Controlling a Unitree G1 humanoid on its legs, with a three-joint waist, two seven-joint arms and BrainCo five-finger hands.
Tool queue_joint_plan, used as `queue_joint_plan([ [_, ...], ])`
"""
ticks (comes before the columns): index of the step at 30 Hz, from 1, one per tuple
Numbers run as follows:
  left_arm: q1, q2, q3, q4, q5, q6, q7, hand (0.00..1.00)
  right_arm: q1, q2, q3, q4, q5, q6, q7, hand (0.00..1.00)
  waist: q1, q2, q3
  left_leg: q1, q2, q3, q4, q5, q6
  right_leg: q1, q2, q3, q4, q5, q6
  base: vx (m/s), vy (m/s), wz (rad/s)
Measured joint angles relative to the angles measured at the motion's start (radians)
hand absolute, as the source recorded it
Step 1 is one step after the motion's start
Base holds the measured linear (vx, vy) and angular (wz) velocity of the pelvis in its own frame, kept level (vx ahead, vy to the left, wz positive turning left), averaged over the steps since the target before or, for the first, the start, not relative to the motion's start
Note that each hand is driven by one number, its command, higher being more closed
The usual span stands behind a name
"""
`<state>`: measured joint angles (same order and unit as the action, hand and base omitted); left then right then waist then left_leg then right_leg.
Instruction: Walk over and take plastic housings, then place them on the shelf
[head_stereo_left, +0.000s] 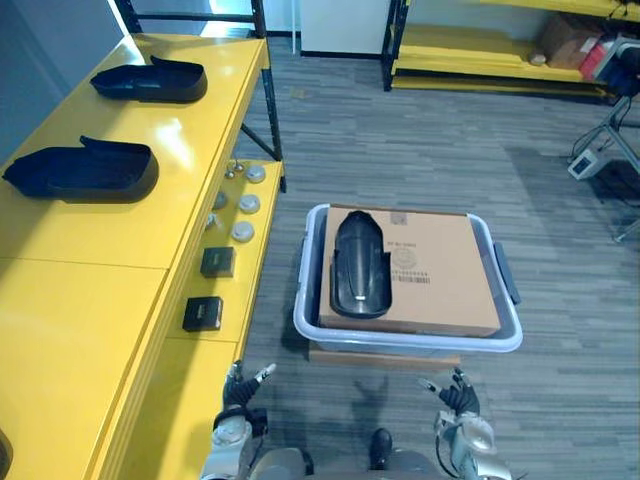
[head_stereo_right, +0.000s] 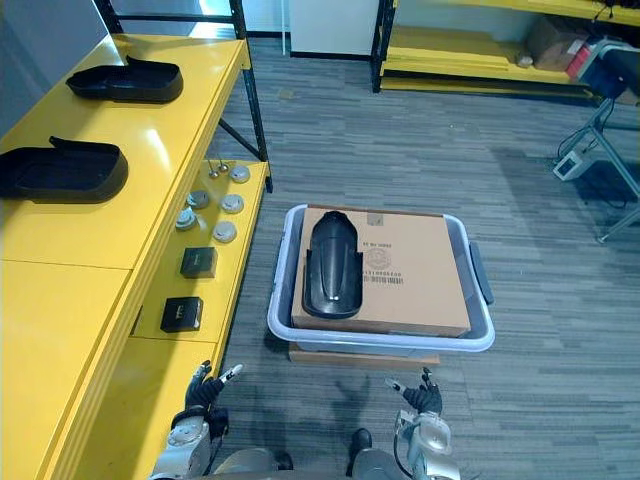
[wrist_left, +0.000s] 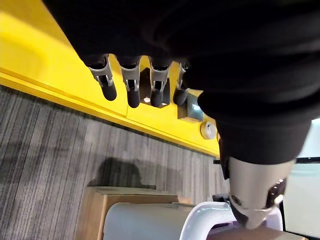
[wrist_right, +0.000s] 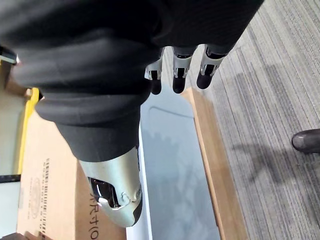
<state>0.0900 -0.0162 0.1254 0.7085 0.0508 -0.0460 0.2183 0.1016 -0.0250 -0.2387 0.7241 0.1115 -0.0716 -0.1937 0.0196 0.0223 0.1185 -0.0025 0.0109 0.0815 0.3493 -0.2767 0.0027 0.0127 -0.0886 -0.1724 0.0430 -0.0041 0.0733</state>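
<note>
Black housing (head_stereo_left: 358, 265) lies lengthwise on left part of cardboard box (head_stereo_left: 440, 280), box sitting in grey bin (head_stereo_left: 510, 338) on floor (head_stereo_left: 400, 150) ahead of us. Second housing (head_stereo_left: 85, 170) and third housing (head_stereo_left: 150, 80) rest well apart on yellow shelf (head_stereo_left: 80, 270) at our left. Our left hand (head_stereo_left: 240, 392) low beside shelf edge, fingers straight, empty. Our right hand (head_stereo_left: 458, 395) low before bin, fingers loose, empty.
</note>
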Motion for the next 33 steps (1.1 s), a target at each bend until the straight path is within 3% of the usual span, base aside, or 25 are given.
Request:
queue_joint_plan([
  [5, -0.001, 0.000, -0.005, 0.010, 0.000, 0.000, 0.000, 0.00, 0.014, 0.002, 0.000, -0.001, 0.000, 0.000, -0.002, 0.00, 0.003, -0.002, -0.018, 0.007, -0.008, -0.008, -0.001, 0.007, 0.011, 0.021, -0.005, -0.011, -0.019, 0.009, 0.003, -0.01, 0.008, 0.05],
  [6, 0.022, -0.001, -0.013, 0.019, 0.000, 0.000, 0.000, 0.00, 0.016, 0.019, 0.000, -0.002, -0.003, 0.000, -0.009, 0.00, 0.026, -0.036, -0.025, 0.009, 0.006, -0.024, -0.124, 0.047, 0.011, 0.017, 0.018, -0.016, -0.136, 0.121, -0.017, 0.00, 0.000, 0.00],
  [17, 0.011, 0.007, -0.016, 0.019, -0.001, 0.000, 0.000, 0.00, 0.009, 0.018, -0.043, 0.018, 0.019, 0.000, -0.009, 0.00, 0.018, -0.038, -0.036, 0.044, -0.011, 0.000, -0.179, 0.048, 0.012, 0.009, 0.004, 0.010, -0.135, 0.111, -0.007, 0.01, 0.014, -0.07],
  [19, 0.015, 0.023, -0.029, 0.019, -0.002, -0.001, 0.000, 0.00, 0.002, 0.016, -0.097, 0.039, 0.046, 0.000, -0.018, 0.00, -0.008, -0.041, -0.047, 0.054, -0.018, 0.004, -0.205, 0.052, 0.018, 0.001, -0.001, 0.013, -0.139, 0.110, -0.003, 0.02, 0.031, -0.13],
  [23, 0.028, 0.051, -0.038, 0.017, -0.003, -0.001, 0.000, 0.00, 0.003, 0.007, -0.206, 0.033, 0.082, 0.000, -0.027, 0.00, -0.022, -0.038, -0.070, 0.085, -0.023, 0.027, -0.248, 0.067, 0.024, 0.004, -0.001, 0.040, -0.142, 0.107, 0.004, 0.08, 0.025, -0.18],
  [27, 0.031, 0.065, -0.044, 0.008, -0.003, -0.002, -0.002, 0.00, 0.000, -0.046, -0.302, -0.109, 0.094, 0.000, -0.069, 0.00, -0.055, -0.021, -0.080, 0.091, -0.032, 0.001, -0.242, 0.068, 0.024, 0.017, -0.001, 0.032, -0.142, 0.107, 0.004, 0.08, 0.018, 0.02],
  [33, 0.066, 0.073, -0.048, 0.005, -0.003, -0.008, -0.022, 0.00, -0.081, -0.117, -0.297, -0.312, 0.049, -0.022, -0.115, 0.00, -0.060, -0.020, -0.081, 0.095, -0.042, -0.005, -0.242, 0.068, 0.024, 0.020, -0.008, 0.032, -0.143, 0.108, 0.005, 0.01, 0.004, 0.00],
])
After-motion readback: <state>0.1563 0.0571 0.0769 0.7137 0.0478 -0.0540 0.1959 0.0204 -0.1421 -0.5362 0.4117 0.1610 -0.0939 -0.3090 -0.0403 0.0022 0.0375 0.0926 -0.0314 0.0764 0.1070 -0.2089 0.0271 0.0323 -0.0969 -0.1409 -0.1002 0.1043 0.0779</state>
